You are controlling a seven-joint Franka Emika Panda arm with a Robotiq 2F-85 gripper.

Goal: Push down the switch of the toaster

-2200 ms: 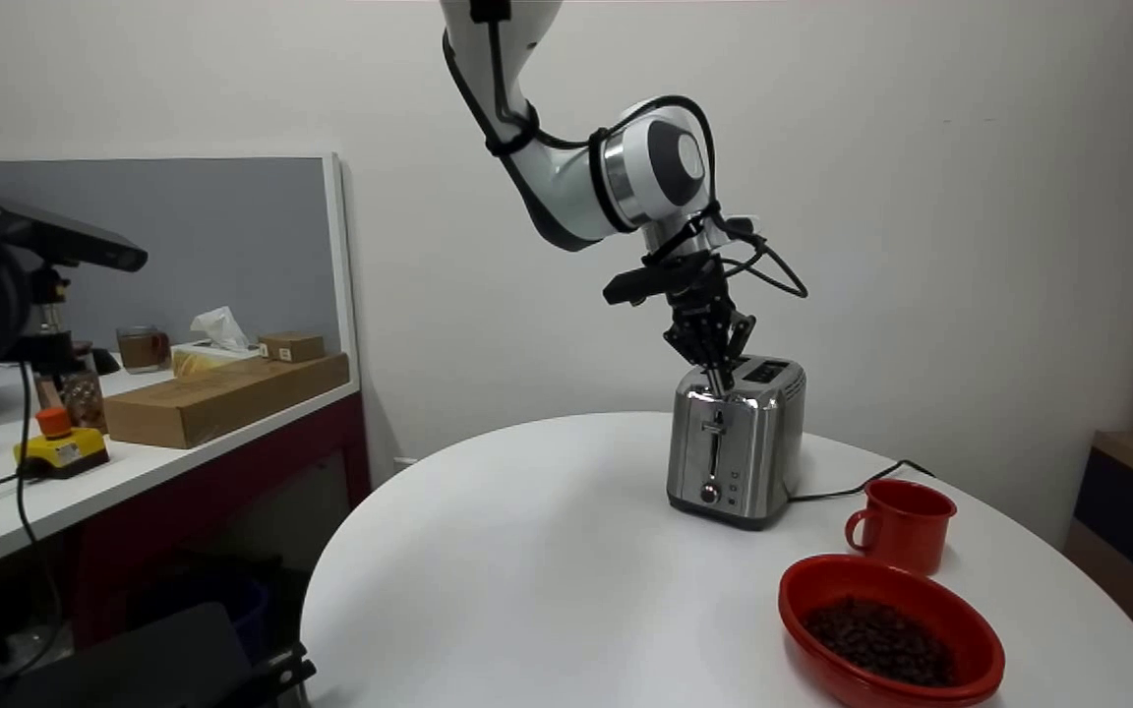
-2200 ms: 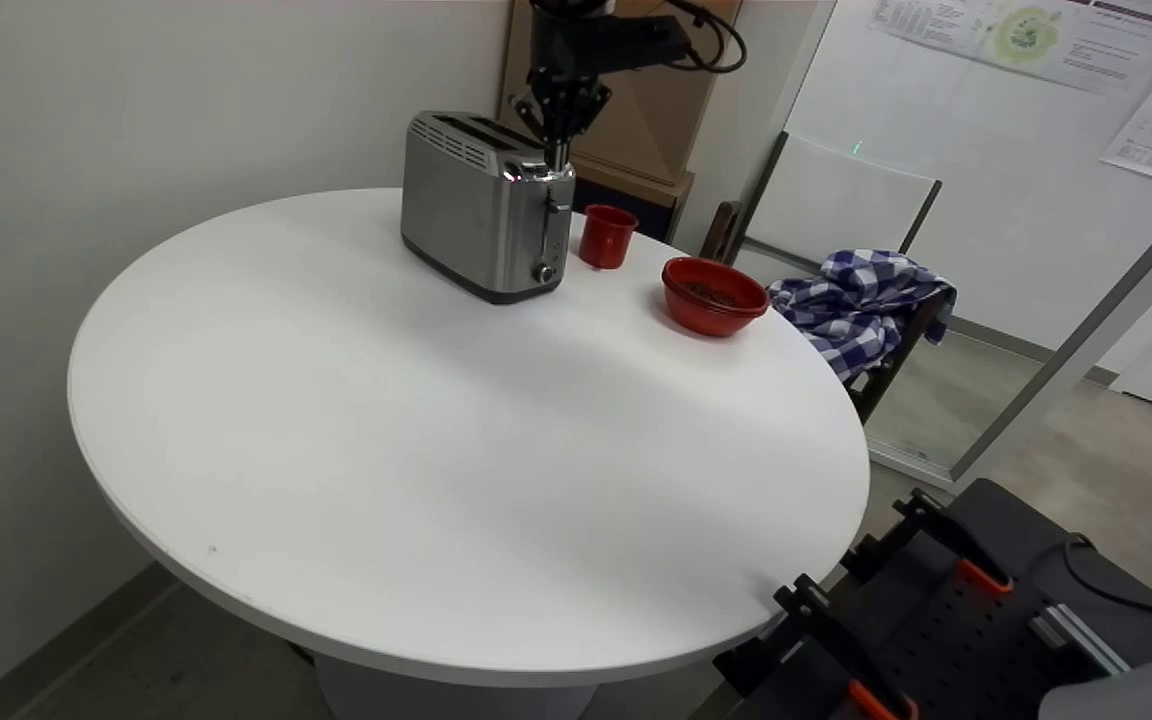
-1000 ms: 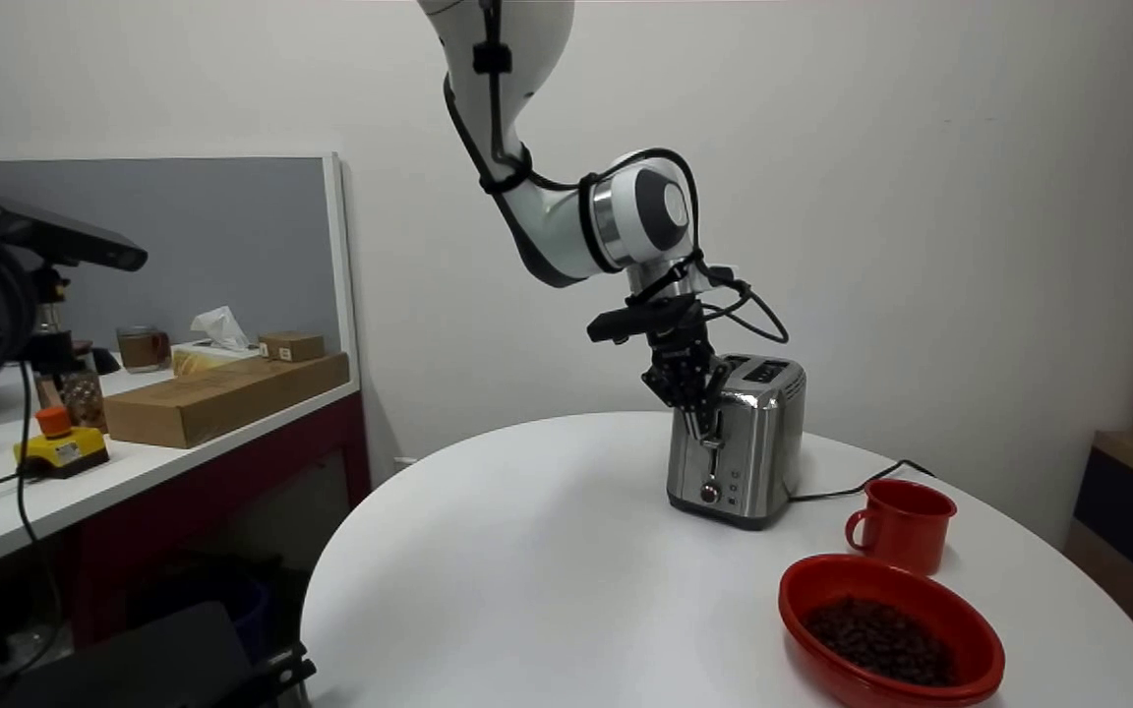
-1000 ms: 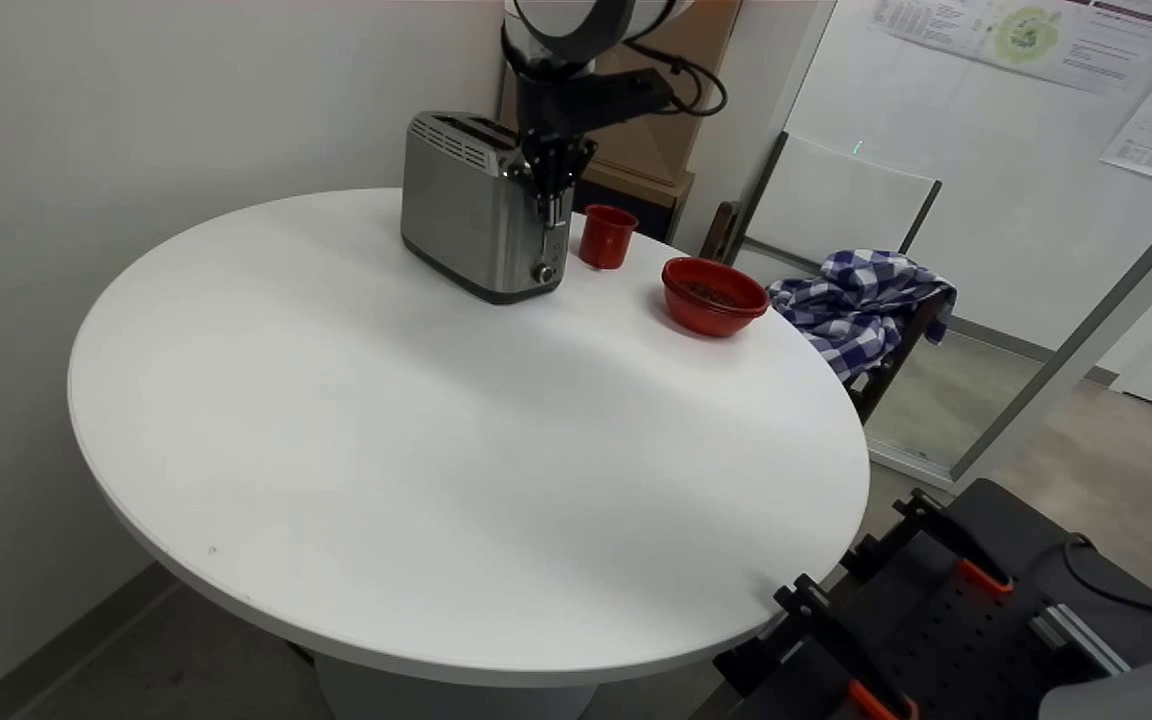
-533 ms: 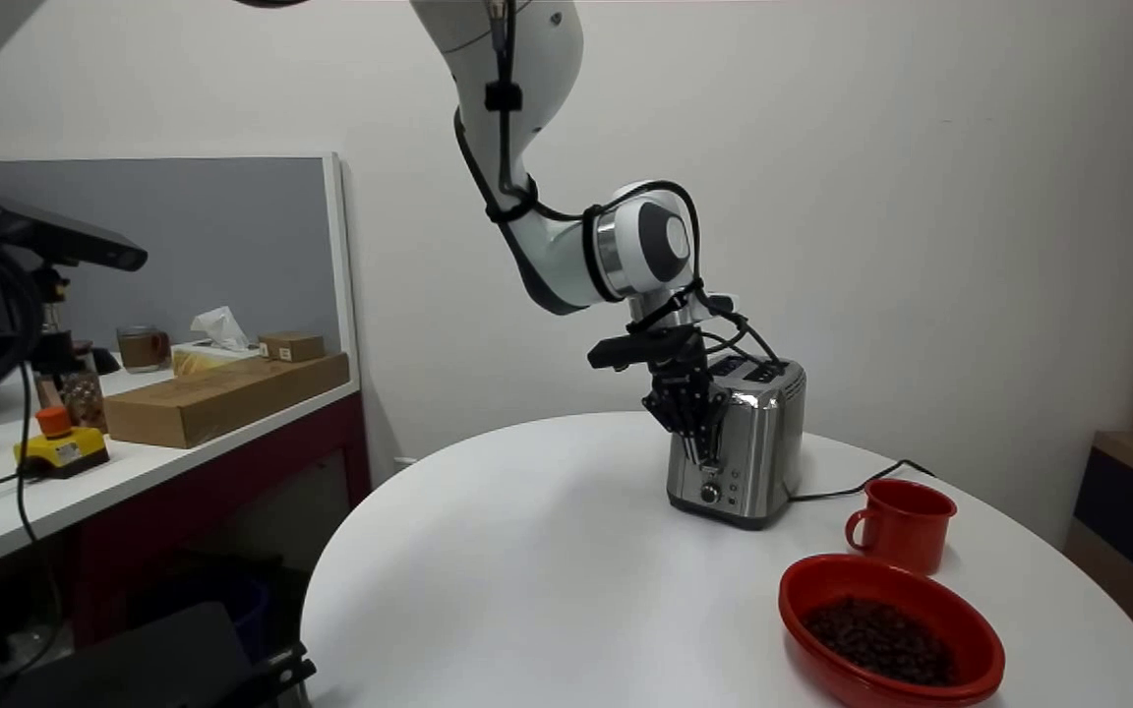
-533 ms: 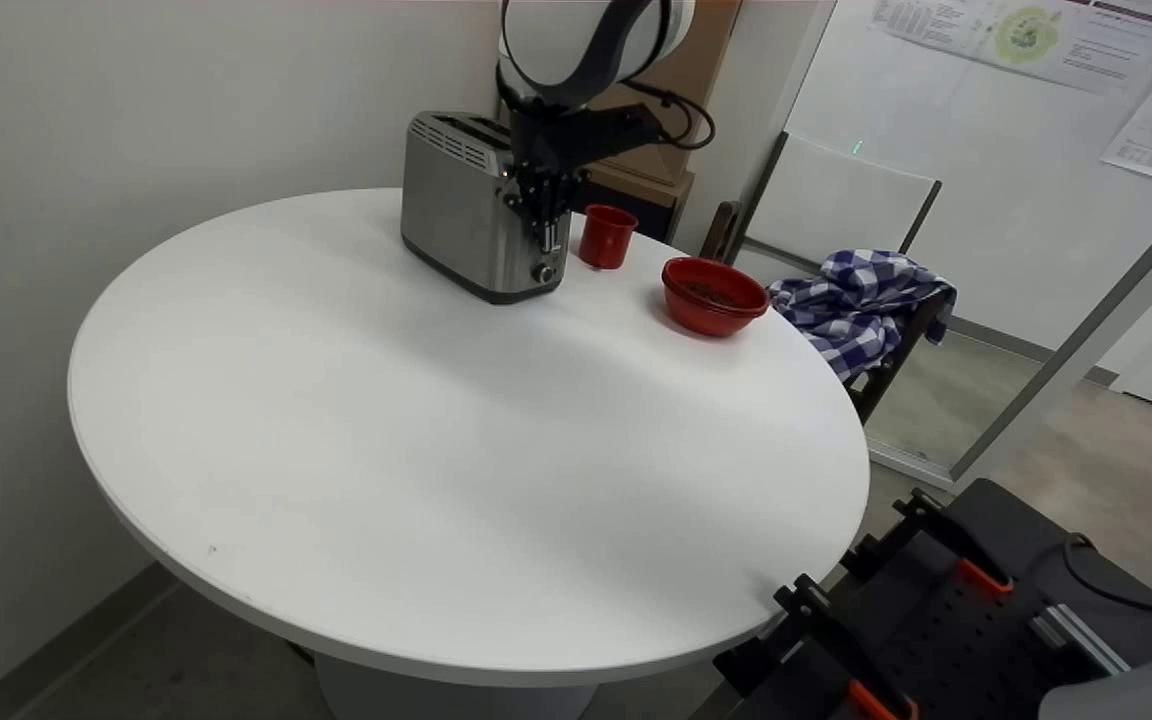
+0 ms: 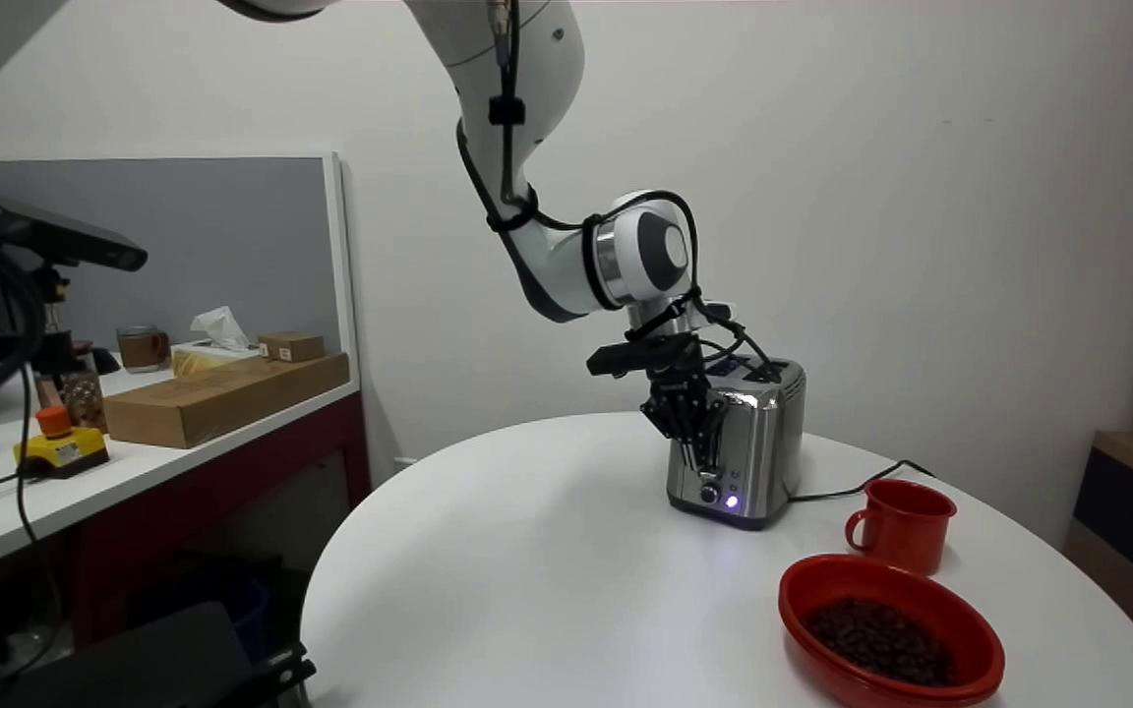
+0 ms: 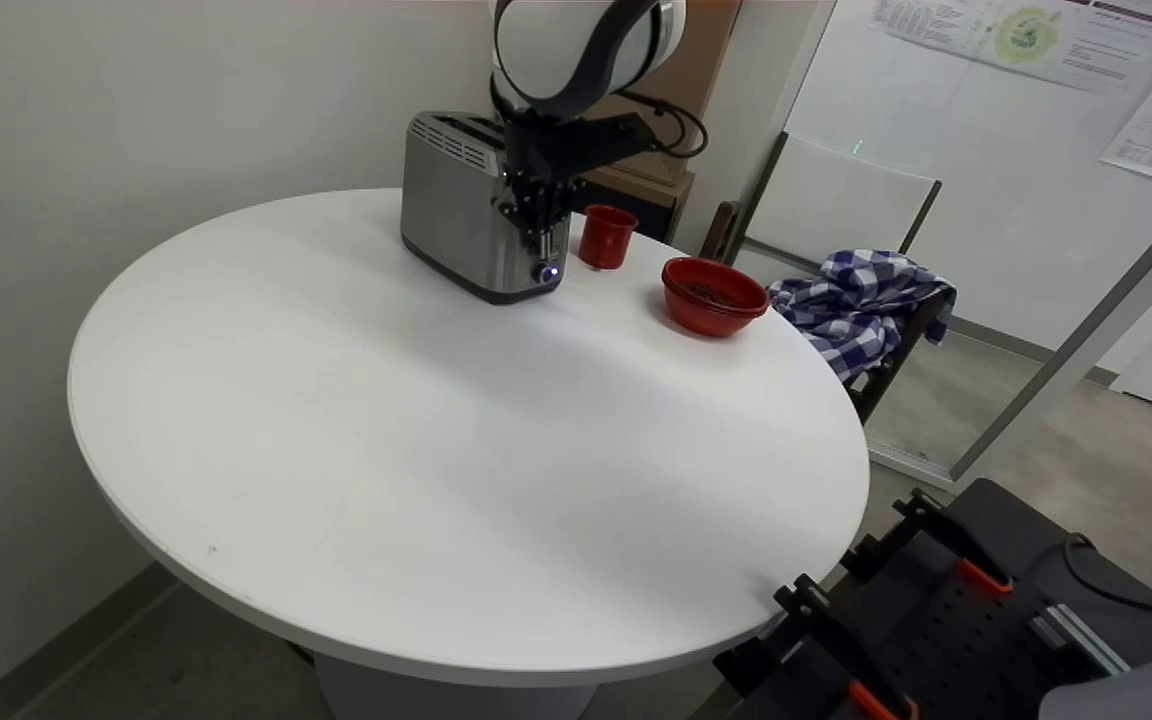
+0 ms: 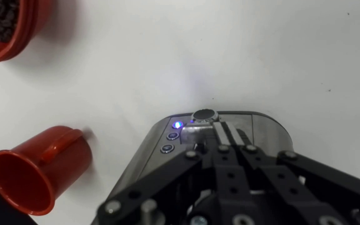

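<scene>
The silver toaster (image 7: 768, 433) stands upright on the white table, seen in both exterior views. A blue-violet light (image 9: 177, 125) glows on its front beside the round knob (image 9: 204, 115). Just above that knob, low on the front, sits the switch (image 9: 195, 131), a shiny lever partly covered by my gripper (image 9: 224, 123). My fingers are together with nothing between them, pointing down, their tips at the right side of the lever in the wrist view. Whether they touch it I cannot tell. In the exterior views my gripper (image 7: 694, 457) hides most of the lever and its track.
A red mug (image 7: 901, 526) stands near the toaster, with a red bowl (image 8: 714, 300) of dark beans in front of it. The toaster's cord (image 7: 857, 487) runs over the table behind the mug. A wall rises behind the table.
From above the toaster's front edge, my gripper has come down along its front, slowing lately. The switch has dropped from high on its track to near the knob. The light has come on.
</scene>
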